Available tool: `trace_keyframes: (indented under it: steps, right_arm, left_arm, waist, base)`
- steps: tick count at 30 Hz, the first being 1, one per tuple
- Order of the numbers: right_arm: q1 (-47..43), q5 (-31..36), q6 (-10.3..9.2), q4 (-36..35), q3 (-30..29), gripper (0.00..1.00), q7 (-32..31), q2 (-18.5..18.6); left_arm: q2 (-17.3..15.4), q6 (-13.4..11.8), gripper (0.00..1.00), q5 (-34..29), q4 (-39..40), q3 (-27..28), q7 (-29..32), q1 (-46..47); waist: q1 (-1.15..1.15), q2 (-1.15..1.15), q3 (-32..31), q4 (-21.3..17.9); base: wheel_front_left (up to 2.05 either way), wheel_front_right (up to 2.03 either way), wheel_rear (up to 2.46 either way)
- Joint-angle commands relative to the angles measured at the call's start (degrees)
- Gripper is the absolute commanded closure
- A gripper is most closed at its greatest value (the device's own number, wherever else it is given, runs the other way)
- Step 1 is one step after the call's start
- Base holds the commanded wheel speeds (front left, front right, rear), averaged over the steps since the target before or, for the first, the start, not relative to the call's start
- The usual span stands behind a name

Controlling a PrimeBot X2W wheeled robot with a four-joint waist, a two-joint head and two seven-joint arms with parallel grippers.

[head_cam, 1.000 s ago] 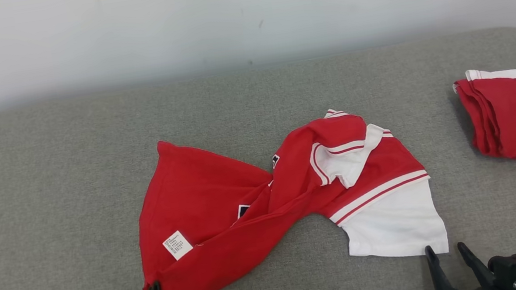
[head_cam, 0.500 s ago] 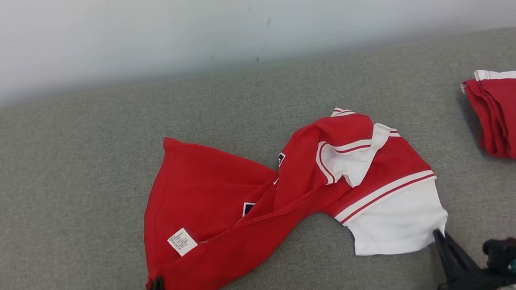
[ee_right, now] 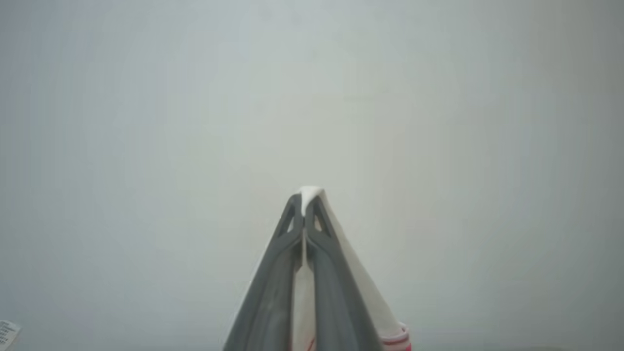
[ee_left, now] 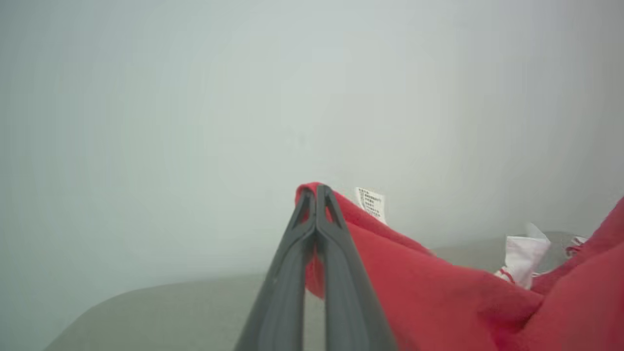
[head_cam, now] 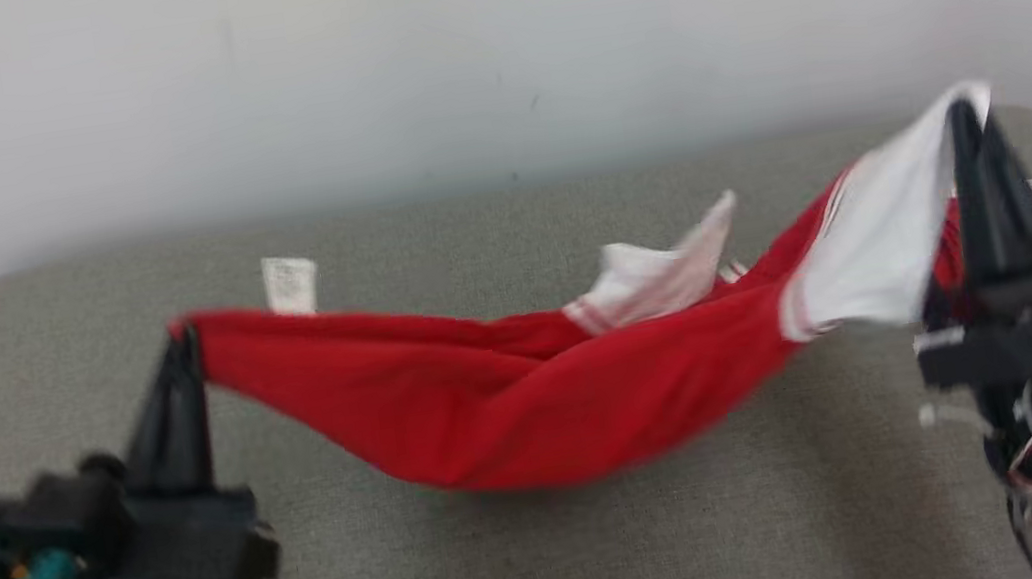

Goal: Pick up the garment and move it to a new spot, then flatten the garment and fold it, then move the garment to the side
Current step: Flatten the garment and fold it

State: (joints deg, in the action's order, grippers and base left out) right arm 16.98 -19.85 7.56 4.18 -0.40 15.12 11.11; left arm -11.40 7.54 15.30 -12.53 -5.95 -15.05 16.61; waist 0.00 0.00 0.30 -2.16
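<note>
- Garment [head_cam: 533, 408]: red shirt with white sleeve [head_cam: 876, 264] and red-and-white striped trim; blurred in head view.
- State: unfolded, bunched lengthwise, not flattened.
- Pose: slung like a hammock between two pinched ends, middle sagging lowest. Red corner clamped in left claw [head_cam: 182, 331], white sleeve edge clamped in right claw [head_cam: 964, 110], right end higher.
- Details: white care label [head_cam: 290, 284] standing up near the left end; white collar piece [head_cam: 660, 274] poking up near the middle.
- Location: above the grey worktop [head_cam: 614, 558]; contact between sagging middle and worktop not discernible.
</note>
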Motion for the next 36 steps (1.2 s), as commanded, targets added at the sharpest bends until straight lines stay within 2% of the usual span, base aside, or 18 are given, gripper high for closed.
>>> trace_keyframes:
  steps: [1, 4, 9, 14, 18, 23, 24, 25, 26, 27, 31, 36]
  right_arm:
    - [2.40, -0.67, -0.13, -1.68, 0.48, 1.00, -0.01, 1.04]
    - [8.05, -2.03, -0.13, -3.99, 1.08, 1.00, 0.00, 3.12]
    - [16.19, -4.14, -0.13, -4.58, 2.25, 1.00, 0.00, 6.28]
    - [20.61, -5.09, -0.12, -3.50, 4.13, 1.00, -0.09, 8.69]
    - [22.05, -5.62, -0.13, -1.17, 5.59, 1.00, -0.31, 9.36]
    - [22.48, -5.41, -0.13, 2.23, 7.15, 1.00, -0.17, 8.63]
    - [22.44, -5.63, -0.13, 2.73, 7.47, 1.00, -0.14, 8.27]
    - [22.26, -5.66, -0.13, 3.29, 7.80, 1.00, -0.09, 8.07]
    - [21.97, -5.77, -0.13, 3.62, 8.17, 1.00, -0.04, 7.78]
    - [21.66, -5.80, -0.13, 4.08, 8.54, 1.00, -0.02, 7.61]
    - [20.75, -5.59, -0.13, 5.31, 9.88, 1.00, 0.06, 6.66]
    - [20.19, -5.12, -0.13, 6.06, 9.80, 1.00, 0.08, 6.42]
  left_arm:
    - [-2.01, -0.11, 1.00, -0.73, 1.16, -0.36, -0.18, 2.81]
    - [-5.78, -0.11, 1.00, -1.07, 3.31, -0.87, -0.18, 8.54]
    - [-11.13, -0.11, 1.00, -0.01, 2.54, -2.02, 0.16, 16.95]
    - [-14.88, -0.11, 1.00, 1.60, 0.30, -4.92, 1.72, 22.24]
    - [-15.88, -0.12, 1.00, 3.38, -2.95, -7.14, 2.27, 23.78]
    - [-14.07, -0.12, 1.00, 4.70, -10.56, -8.46, 1.46, 23.67]
    - [-13.73, -0.12, 0.90, 4.64, -12.08, -8.79, 1.23, 23.53]
    - [-13.02, -0.17, 0.54, 4.79, -14.14, -8.79, 0.87, 23.16]
    - [-12.40, -0.26, 0.22, 5.00, -16.29, -8.80, 0.65, 22.76]
    - [-11.66, -0.33, 0.00, 5.16, -18.31, -8.79, 0.36, 22.53]
    - [-9.09, -0.97, 0.00, 6.10, -26.09, -7.56, -0.11, 21.93]
    - [-7.06, -1.87, 0.00, 4.74, -26.94, -5.73, -0.13, 20.22]
  waist:
    - [0.00, 0.00, -1.14, -0.02]
    - [0.00, 0.00, -1.93, 0.07]
    - [0.00, 0.00, -2.12, 0.49]
    - [0.00, 0.00, -0.82, 0.78]
    - [0.00, 0.00, 1.34, 0.97]
    - [0.00, 0.00, 4.98, 1.00]
    - [0.00, 0.00, 5.74, 0.90]
    - [0.00, 0.00, 6.33, 0.83]
    - [0.00, 0.00, 7.06, 0.70]
    - [0.00, 0.00, 7.60, 0.60]
    - [0.00, 0.00, 9.19, -0.20]
    - [0.00, 0.00, 9.71, -0.53]
  base:
    - [0.00, 0.00, 0.00]
    - [0.00, 0.00, 0.00]
    - [0.00, 0.00, 0.00]
    - [0.00, 0.00, 0.00]
    - [0.00, 0.00, 0.00]
    - [0.00, 0.00, 0.00]
    - [0.00, 0.00, 0.00]
    - [0.00, 0.00, 0.00]
    - [0.00, 0.00, 0.00]
    - [0.00, 0.00, 0.00]
    - [0.00, 0.00, 0.00]
    - [0.00, 0.00, 0.00]
